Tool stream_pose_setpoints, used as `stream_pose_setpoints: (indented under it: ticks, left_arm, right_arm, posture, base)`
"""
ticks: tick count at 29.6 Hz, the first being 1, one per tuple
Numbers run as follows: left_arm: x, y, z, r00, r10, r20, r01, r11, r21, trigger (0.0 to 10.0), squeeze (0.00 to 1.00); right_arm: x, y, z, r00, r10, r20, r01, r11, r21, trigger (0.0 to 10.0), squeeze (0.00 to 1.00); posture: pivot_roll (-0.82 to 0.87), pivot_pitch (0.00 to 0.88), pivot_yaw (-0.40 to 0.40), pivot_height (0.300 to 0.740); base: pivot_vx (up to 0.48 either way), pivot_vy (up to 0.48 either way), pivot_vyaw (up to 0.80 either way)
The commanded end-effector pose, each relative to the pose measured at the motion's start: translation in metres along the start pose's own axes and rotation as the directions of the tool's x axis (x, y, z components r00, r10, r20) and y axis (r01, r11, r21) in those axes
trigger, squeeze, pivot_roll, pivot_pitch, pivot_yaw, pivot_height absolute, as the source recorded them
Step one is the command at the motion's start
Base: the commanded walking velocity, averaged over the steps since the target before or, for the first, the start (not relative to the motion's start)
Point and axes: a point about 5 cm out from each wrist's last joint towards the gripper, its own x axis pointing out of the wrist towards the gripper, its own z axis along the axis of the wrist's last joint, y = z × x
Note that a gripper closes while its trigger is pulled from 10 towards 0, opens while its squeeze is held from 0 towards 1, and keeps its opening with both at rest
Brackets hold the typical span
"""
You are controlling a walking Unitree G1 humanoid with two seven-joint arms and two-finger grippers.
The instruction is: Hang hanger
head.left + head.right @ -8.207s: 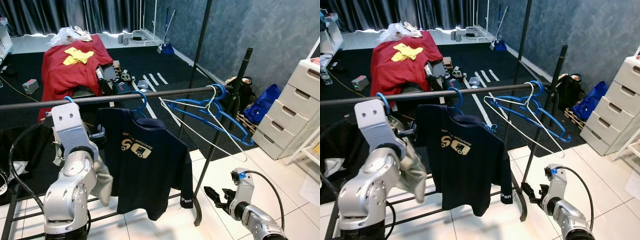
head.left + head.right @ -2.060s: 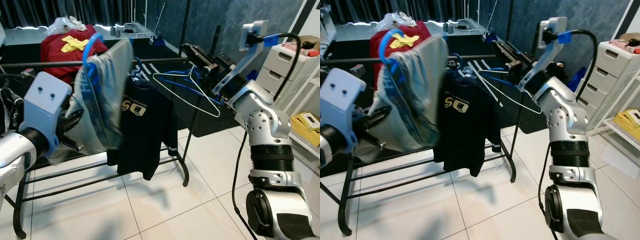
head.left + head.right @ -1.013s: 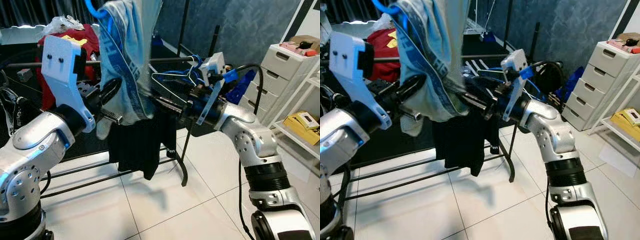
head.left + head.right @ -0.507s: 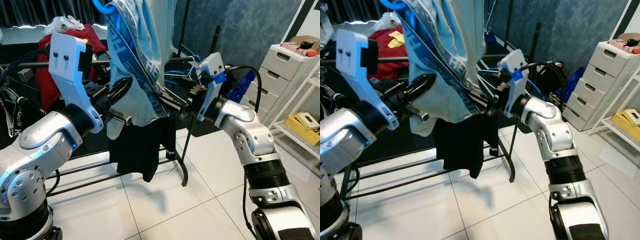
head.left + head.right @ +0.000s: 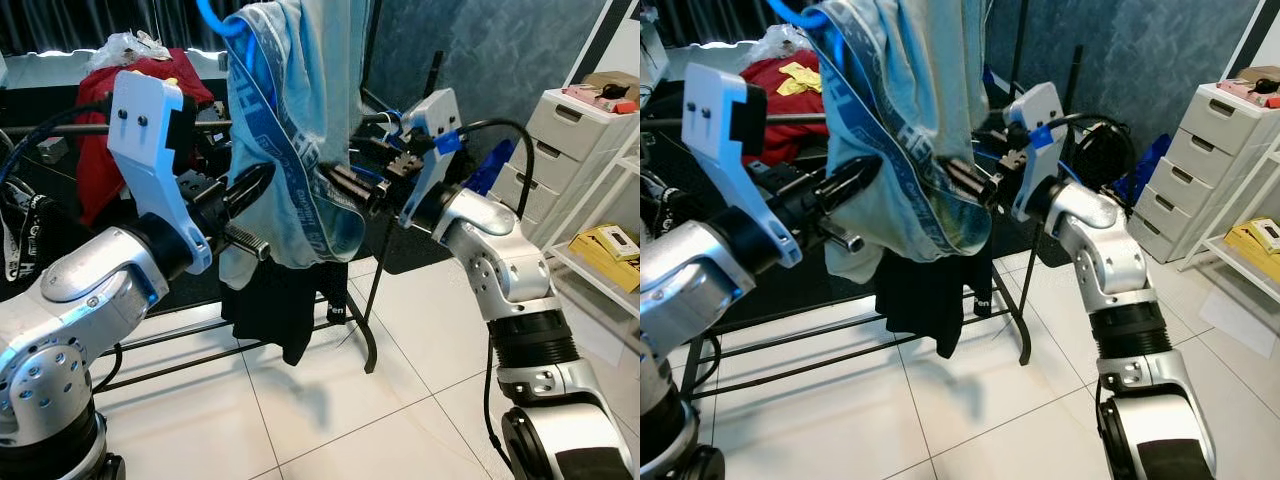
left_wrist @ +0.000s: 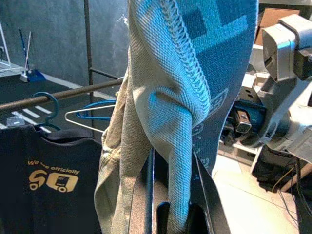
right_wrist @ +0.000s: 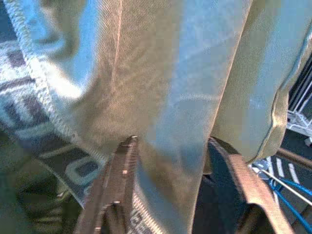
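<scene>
A pale blue and beige garment hangs on a blue hanger, held high in front of the dark clothes rail. My left gripper is shut on a fold of the cloth. From the other side my right gripper reaches into the garment. Its fingers stand apart with cloth between them. A black T-shirt hangs on the rail behind, partly hidden. Empty blue and white hangers hang further along the rail.
A white chest of drawers stands at the right, with a yellow box on a low shelf before it. A red-draped heap lies behind the rail. White floor tiles spread out in front of the rack.
The garment has swung up and to the right with my left gripper. My right gripper has come in from the right until its fingers straddle the cloth.
</scene>
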Motion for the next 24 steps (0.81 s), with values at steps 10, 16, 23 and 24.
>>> stream_pose_setpoints:
  ticks: [10, 16, 23, 24]
  left_arm:
    - [0.001, -0.007, 0.001, 1.000, -0.020, -0.008, 0.020, 1.000, 0.006, 10.0, 0.00]
    - [-0.002, 0.002, -0.009, 0.996, 0.038, -0.077, -0.029, 0.993, 0.110, 10.0, 0.00]
    - [-0.001, 0.007, -0.008, 0.994, 0.084, -0.070, -0.077, 0.992, 0.104, 10.0, 0.00]
    - [0.000, 0.006, -0.006, 0.995, 0.081, -0.055, -0.076, 0.993, 0.093, 10.0, 0.00]
  right_arm:
    - [-0.001, 0.004, -0.002, 0.999, 0.048, 0.014, -0.048, 0.999, 0.022, 0.0, 0.00]
    - [-0.001, 0.000, -0.002, 1.000, 0.016, 0.014, -0.017, 1.000, 0.025, 0.0, 0.00]
    - [-0.003, -0.005, -0.002, 1.000, -0.009, 0.010, 0.009, 0.999, 0.048, 10.0, 1.00]
    - [-0.003, -0.005, -0.003, 1.000, -0.004, 0.002, 0.004, 0.999, 0.054, 10.0, 1.00]
  posture:
    - [0.00, 0.000, -0.091, 0.740]
    - [0.00, 0.000, -0.087, 0.740]
    - [0.00, 0.000, -0.090, 0.740]
    - [0.00, 0.000, -0.090, 0.740]
  base:
    - [0.000, 0.000, 0.00]
    - [0.000, 0.000, 0.00]
    - [0.000, 0.000, 0.00]
    - [0.000, 0.000, 0.00]
